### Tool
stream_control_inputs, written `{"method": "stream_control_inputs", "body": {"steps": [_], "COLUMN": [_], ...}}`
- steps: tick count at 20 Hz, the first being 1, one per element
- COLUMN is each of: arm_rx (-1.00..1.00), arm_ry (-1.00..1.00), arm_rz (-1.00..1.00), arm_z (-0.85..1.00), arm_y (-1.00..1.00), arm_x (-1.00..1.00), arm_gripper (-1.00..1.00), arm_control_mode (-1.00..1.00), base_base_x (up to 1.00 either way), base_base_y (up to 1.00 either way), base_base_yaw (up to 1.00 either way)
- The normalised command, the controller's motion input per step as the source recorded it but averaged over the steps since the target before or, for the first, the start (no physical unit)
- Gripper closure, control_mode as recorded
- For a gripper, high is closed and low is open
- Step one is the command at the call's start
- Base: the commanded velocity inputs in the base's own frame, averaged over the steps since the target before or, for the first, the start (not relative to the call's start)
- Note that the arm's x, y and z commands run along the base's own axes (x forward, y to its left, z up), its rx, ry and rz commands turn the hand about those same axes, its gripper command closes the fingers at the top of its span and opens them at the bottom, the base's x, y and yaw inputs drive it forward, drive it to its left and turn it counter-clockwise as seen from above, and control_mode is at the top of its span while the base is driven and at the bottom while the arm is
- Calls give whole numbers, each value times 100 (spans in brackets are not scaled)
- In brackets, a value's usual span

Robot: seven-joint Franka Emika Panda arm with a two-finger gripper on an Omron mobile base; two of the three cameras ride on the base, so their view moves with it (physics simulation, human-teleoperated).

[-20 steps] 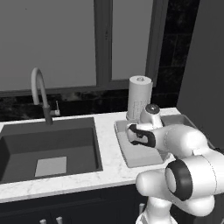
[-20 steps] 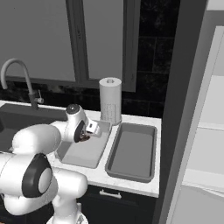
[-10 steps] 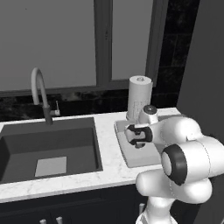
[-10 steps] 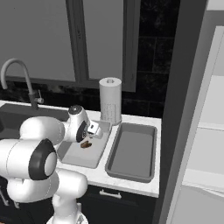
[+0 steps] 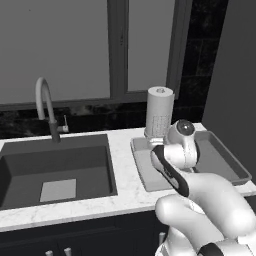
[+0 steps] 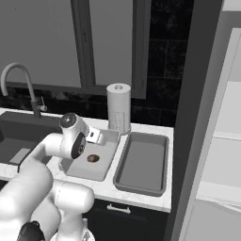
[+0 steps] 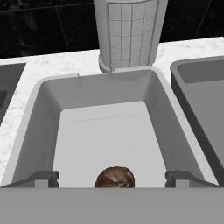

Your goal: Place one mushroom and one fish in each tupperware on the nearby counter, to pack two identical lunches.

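Note:
A small round brown mushroom point(image 7: 115, 177) point(image 6: 93, 158) lies loose on the floor of the light grey left tupperware point(image 7: 109, 122) point(image 6: 101, 172) point(image 5: 142, 172) on the white counter point(image 5: 125, 185). My gripper point(image 7: 112, 178) hangs just above it, open, its fingertips point(image 7: 43, 178) spread wide on either side and not touching it. The darker right tupperware point(image 7: 201, 92) point(image 6: 141, 164) point(image 5: 225, 160) sits beside it with nothing inside. The fish is out of view.
A paper towel roll point(image 5: 159, 112) point(image 6: 118, 108) point(image 7: 129, 30) stands just behind the left tupperware. The dark sink point(image 5: 55, 170) with its curved faucet point(image 5: 45, 107) lies to the left. A tall white fridge point(image 6: 221, 155) borders the counter on the right.
The jaws went from shut to wide open, letting go of the mushroom, which now rests in the left tupperware. The arm has swung and the hand has drawn back a little.

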Motion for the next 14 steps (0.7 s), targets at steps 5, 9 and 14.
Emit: {"method": "stream_control_inputs", "body": {"steps": [5, 9, 14], "arm_rx": [0, 0, 0], "arm_ry": [-23, -18, -7], "arm_rz": [1, 3, 4], "arm_z": [76, 71, 23], "arm_y": [-5, 0, 0], "arm_x": [-100, -100, -100], "arm_gripper": [-100, -100, -100], "arm_control_mode": [-100, -100, -100], "base_base_x": [0, 0, 0], "base_base_y": [0, 0, 0], "base_base_yaw": [0, 0, 0]}}
